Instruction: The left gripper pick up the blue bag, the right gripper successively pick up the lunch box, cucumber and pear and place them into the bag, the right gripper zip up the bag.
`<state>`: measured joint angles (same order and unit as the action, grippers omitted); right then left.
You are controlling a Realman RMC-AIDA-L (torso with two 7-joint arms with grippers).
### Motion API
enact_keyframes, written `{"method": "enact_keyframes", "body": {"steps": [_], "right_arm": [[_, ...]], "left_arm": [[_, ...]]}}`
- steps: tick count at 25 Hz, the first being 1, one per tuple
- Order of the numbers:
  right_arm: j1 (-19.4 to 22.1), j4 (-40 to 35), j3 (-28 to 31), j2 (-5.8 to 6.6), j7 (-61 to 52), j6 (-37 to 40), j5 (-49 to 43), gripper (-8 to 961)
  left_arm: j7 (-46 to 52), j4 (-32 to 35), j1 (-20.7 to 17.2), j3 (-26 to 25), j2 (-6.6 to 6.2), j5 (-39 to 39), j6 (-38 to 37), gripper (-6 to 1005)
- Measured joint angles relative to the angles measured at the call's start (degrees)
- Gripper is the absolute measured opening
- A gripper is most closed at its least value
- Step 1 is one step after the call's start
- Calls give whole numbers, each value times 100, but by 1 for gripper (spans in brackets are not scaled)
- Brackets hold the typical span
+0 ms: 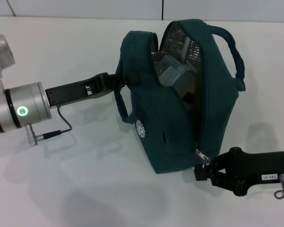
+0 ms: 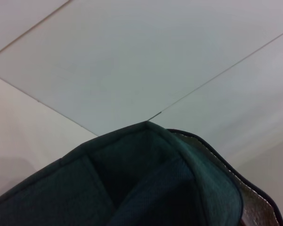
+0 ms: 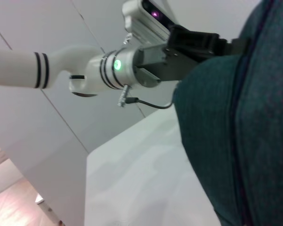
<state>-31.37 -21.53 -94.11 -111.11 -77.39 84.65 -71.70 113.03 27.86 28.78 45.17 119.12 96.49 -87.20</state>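
Observation:
The blue bag point(image 1: 175, 132) stands upright on the white table, its top gaping open and showing silver foil lining point(image 1: 177, 40). The lunch box point(image 1: 176, 75) lies tilted inside the opening. The cucumber and pear are hidden. My left gripper point(image 1: 117, 80) is shut on the bag's left end by a handle loop. It also shows in the right wrist view point(image 3: 226, 44). My right gripper point(image 1: 202, 169) is at the bag's low near end, shut on the metal zipper pull point(image 1: 199, 157). The bag fabric fills the bottom of the left wrist view point(image 2: 146, 183) and the right side of the right wrist view point(image 3: 235, 141).
The white table point(image 1: 85, 179) spreads around the bag. A grey cable point(image 1: 61, 125) loops from my left wrist over the table. The bag's far handle point(image 1: 234, 52) arches up on the right. A round white logo point(image 1: 140, 128) faces me.

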Motion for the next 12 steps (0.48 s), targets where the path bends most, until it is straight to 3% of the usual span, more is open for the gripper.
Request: {"method": "enact_keyframes", "body": {"steps": [12], "right_arm": [[-151, -25, -4, -129, -218, -16, -422, 129]], "left_arm": [[-69, 0, -4, 0, 15, 0, 2, 68]]}}
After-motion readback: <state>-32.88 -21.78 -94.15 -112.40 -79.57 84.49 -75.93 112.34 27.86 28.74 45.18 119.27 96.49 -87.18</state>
